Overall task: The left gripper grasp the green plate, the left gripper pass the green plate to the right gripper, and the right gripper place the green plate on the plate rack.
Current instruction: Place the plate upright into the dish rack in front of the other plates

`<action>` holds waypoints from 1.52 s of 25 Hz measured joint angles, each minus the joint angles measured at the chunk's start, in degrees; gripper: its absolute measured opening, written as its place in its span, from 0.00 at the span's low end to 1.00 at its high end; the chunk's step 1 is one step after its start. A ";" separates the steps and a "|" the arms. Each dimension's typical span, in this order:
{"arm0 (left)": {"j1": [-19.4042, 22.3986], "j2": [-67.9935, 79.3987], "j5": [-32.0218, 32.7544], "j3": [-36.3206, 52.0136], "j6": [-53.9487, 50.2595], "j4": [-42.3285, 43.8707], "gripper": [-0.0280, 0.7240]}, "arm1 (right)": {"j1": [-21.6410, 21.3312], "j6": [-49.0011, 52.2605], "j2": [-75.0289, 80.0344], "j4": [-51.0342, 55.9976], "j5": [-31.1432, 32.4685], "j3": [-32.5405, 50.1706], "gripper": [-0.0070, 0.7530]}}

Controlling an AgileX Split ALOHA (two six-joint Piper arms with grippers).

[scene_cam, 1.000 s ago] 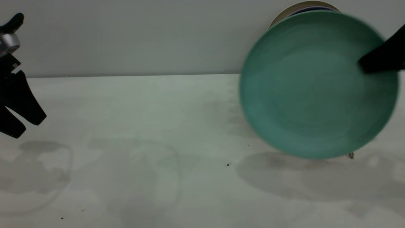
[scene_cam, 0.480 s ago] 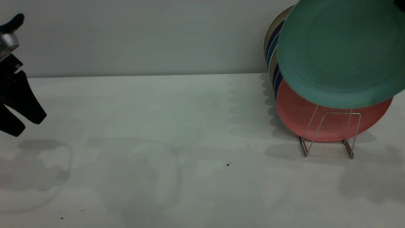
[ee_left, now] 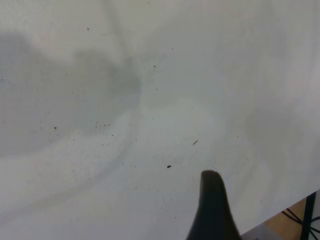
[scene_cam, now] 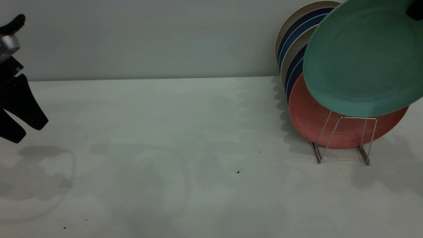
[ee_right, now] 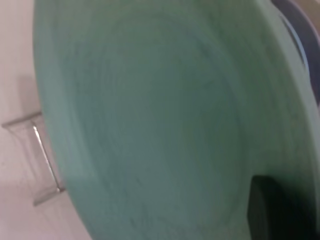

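The green plate (scene_cam: 360,59) hangs tilted at the top right, above and in front of the plate rack (scene_cam: 358,117), apart from the wire. My right gripper (scene_cam: 416,10) is shut on the plate's upper right rim and mostly out of the exterior view. In the right wrist view the plate (ee_right: 150,120) fills the picture, with one dark finger (ee_right: 272,210) on its face and the rack's wire (ee_right: 45,155) beyond its edge. My left gripper (scene_cam: 28,132) hangs open and empty at the far left above the table; one of its fingers (ee_left: 212,210) shows in the left wrist view.
A salmon-pink plate (scene_cam: 317,122) stands just behind the rack's empty front slot. Several cream and blue plates (scene_cam: 290,43) stand behind it against the back wall. The white table (scene_cam: 185,132) stretches between the two arms. Its edge (ee_left: 280,215) shows near the left gripper.
The green plate has risen from low in front of the rack to above it, uncovering the rack and pink plate, then shifted slightly right. The left gripper has not moved.
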 joint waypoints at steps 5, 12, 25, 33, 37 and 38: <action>0.00 0.00 0.00 0.00 -0.04 0.00 0.79 | 0.00 -0.75 0.85 0.00 -0.55 0.00 0.07; 0.00 0.00 0.00 0.00 -0.11 0.00 0.79 | 0.00 -1.30 3.55 0.05 -1.55 -0.12 0.07; 0.00 0.00 -0.49 0.00 -0.30 0.00 0.79 | 0.00 -2.69 6.20 4.76 -0.28 -0.23 0.37; 0.00 0.00 -1.26 0.00 -0.47 0.00 0.79 | 0.00 -2.63 7.46 12.80 9.47 -0.23 0.38; 0.00 0.00 -1.26 0.00 -0.59 0.00 0.79 | 0.00 -0.16 7.46 13.43 14.14 -0.23 0.38; 0.00 0.00 -1.26 0.00 -0.59 0.00 0.79 | 0.00 1.85 7.46 13.63 14.54 -0.23 0.39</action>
